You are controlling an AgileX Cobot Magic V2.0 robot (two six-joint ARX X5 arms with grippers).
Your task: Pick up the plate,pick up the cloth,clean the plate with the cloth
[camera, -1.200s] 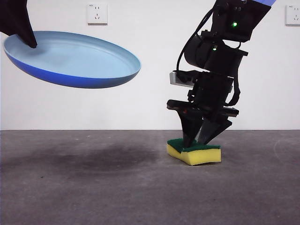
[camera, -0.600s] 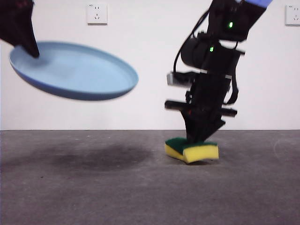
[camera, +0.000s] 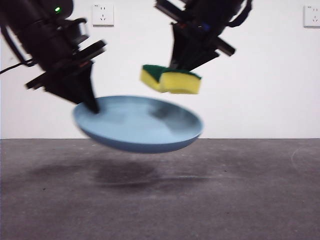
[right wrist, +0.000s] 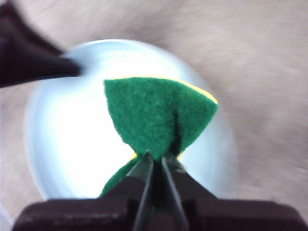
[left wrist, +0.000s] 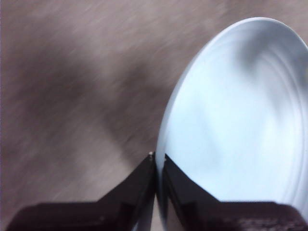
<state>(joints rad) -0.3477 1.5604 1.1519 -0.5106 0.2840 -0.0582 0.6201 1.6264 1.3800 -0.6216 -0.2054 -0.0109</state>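
The light-blue plate (camera: 140,126) hangs above the table, tilted, held by its left rim in my left gripper (camera: 92,106). In the left wrist view my left gripper (left wrist: 158,161) is shut on the plate's (left wrist: 240,120) rim. My right gripper (camera: 181,65) is shut on the cloth (camera: 171,80), a yellow sponge with a green top, and holds it just above the plate's right half, apart from it. In the right wrist view my right gripper (right wrist: 156,163) pinches the cloth's green top (right wrist: 156,115), with the plate (right wrist: 62,139) below it.
The grey table (camera: 250,195) lies below both arms, with the plate's shadow (camera: 125,175) on it. A white wall with two sockets (camera: 103,14) stands behind.
My right gripper has lifted the cloth off the table and carried it left and up, over the plate. My left gripper has brought the plate down and to the right, toward the middle.
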